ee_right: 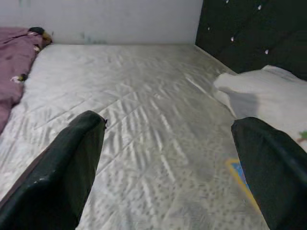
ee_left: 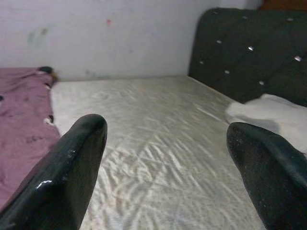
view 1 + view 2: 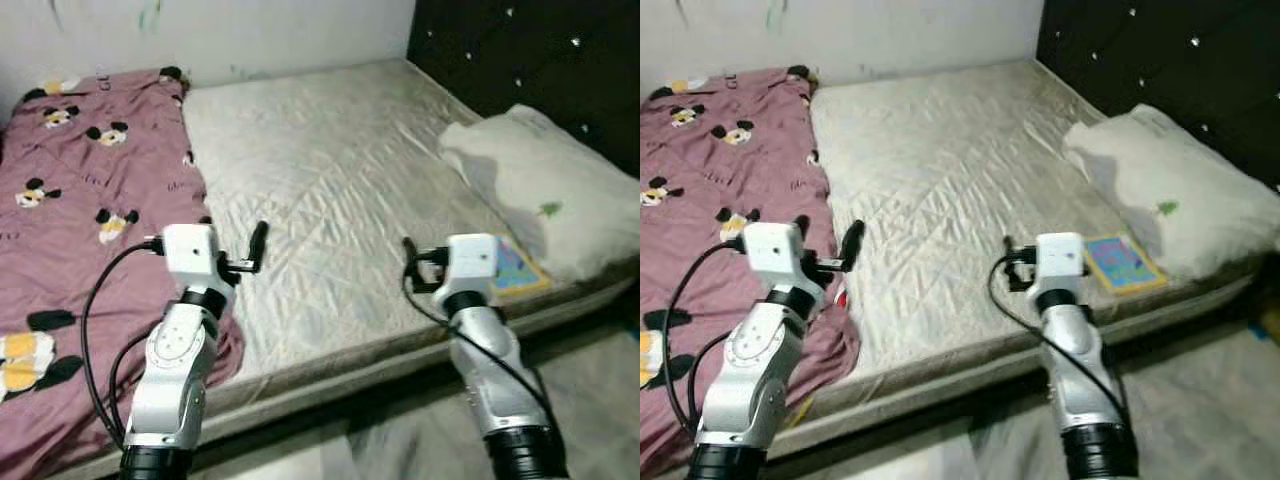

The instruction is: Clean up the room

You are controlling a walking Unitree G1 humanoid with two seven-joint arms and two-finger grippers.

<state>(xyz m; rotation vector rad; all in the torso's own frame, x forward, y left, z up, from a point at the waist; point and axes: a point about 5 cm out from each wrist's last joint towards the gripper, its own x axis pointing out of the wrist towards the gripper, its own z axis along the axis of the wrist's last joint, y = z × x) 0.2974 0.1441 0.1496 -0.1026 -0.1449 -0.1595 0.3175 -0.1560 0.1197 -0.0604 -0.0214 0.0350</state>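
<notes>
1. Left gripper: raised over the near edge of the bed at about 8 o'clock in the head view; fingers spread wide, nothing between them.
2. Right gripper: raised at about 5 o'clock over the near mattress edge; fingers likewise wide apart, holding nothing.
3. Mattress: pale quilted, bare, at centre, running from the near edge toward 12 o'clock.
4. Blanket: mauve with cartoon mouse print, rumpled, covering the mattress side from 7 to 10 o'clock, draping over the near edge beside the left arm.
5. Book: flat, colourful cover, at 4 o'clock just beside the right gripper, lying beside the pillow.
6. Pillow: off-white, at 2 to 3 o'clock, against the headboard.
7. Headboard: dark, tufted, studded, at 1 to 2 o'clock.
8. Wall: white, scuffed, at 12 o'clock.
</notes>
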